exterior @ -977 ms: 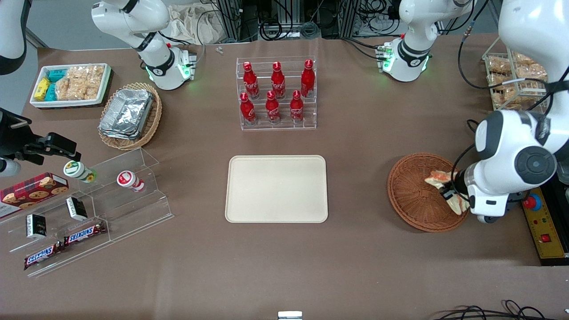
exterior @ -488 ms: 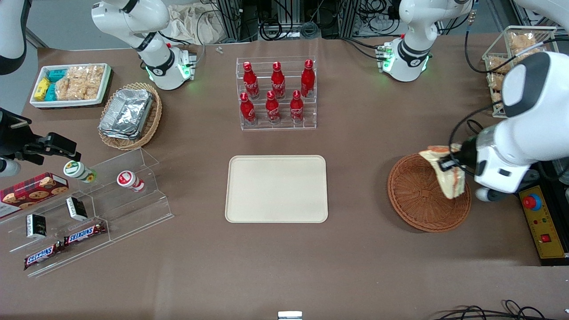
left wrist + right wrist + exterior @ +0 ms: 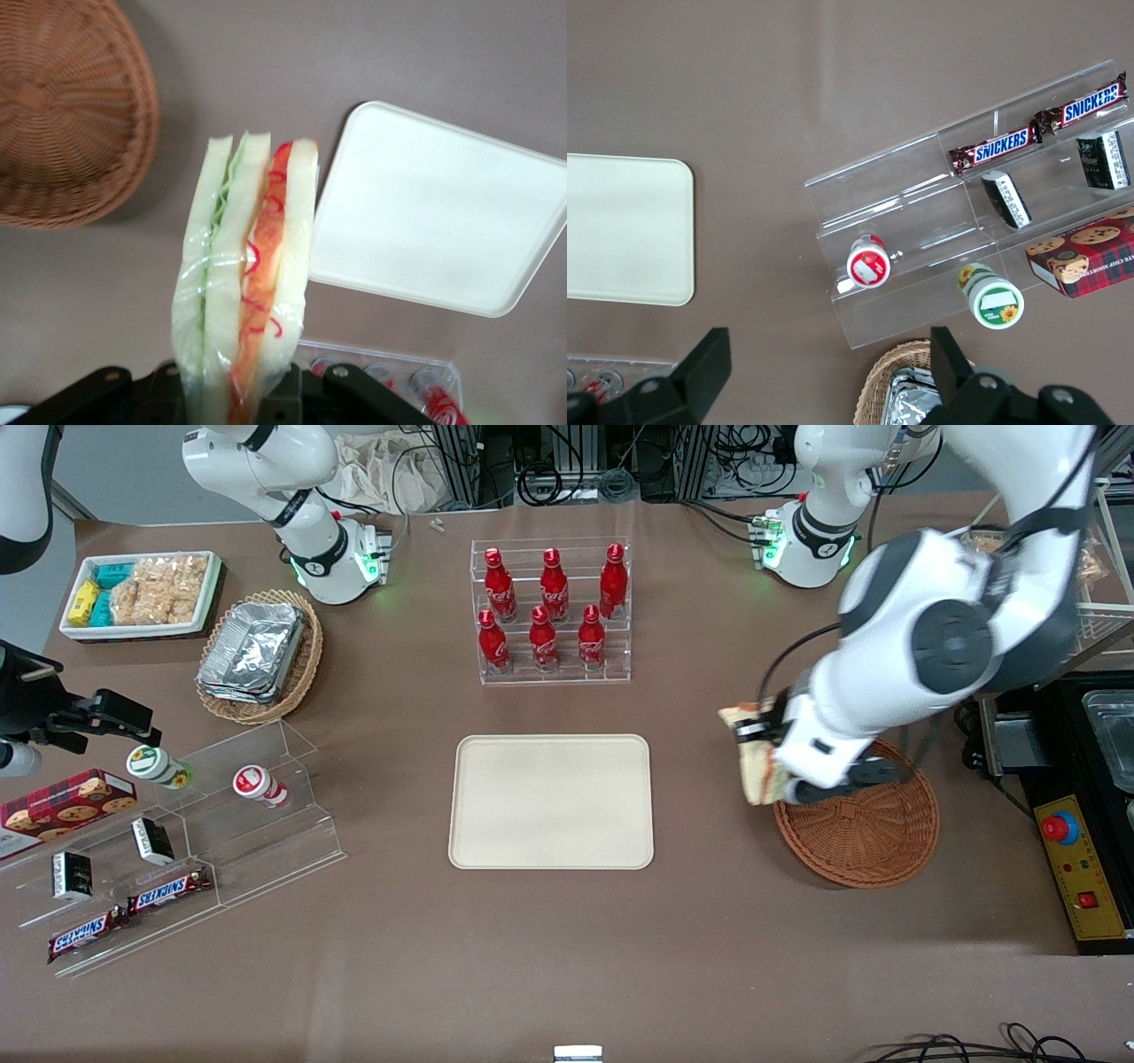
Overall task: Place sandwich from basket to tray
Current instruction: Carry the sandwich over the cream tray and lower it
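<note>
the claw (image 3: 764, 755) pinches the sandwich (image 3: 753, 762) clear of the basket (image 3: 873, 841), the tray (image 3: 551, 801) ahead unfilled.

Reddish-brown woven basket (image 3: 873, 837), cream-beige tray (image 3: 551, 802), white-bread sandwich (image 3: 248, 274) with green and red-orange layers

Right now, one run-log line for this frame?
phase: carry | gripper: shut on sandwich, above table between basket and tray | basket: no sandwich visible | tray: nothing on it | next: likely over tray
</note>
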Action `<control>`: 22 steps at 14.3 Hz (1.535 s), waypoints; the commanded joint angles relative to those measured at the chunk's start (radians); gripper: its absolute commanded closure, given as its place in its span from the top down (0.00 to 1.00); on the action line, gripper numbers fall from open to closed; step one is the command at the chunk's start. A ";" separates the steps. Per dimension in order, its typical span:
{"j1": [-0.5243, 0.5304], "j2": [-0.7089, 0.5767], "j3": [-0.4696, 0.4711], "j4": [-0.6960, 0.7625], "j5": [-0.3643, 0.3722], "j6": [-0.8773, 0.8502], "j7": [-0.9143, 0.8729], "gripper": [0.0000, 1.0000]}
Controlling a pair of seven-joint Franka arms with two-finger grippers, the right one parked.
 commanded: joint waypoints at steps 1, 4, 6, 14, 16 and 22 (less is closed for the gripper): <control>-0.057 0.083 0.000 0.000 0.012 0.085 -0.061 0.00; -0.100 0.171 0.000 0.000 0.032 0.186 -0.081 0.00; -0.137 0.225 0.000 0.002 0.111 0.225 -0.084 0.00; -0.195 0.403 0.001 0.008 0.241 0.398 -0.080 0.00; -0.209 0.420 0.004 0.009 0.242 0.423 -0.081 0.00; -0.225 0.459 0.004 0.008 0.268 0.457 -0.083 0.20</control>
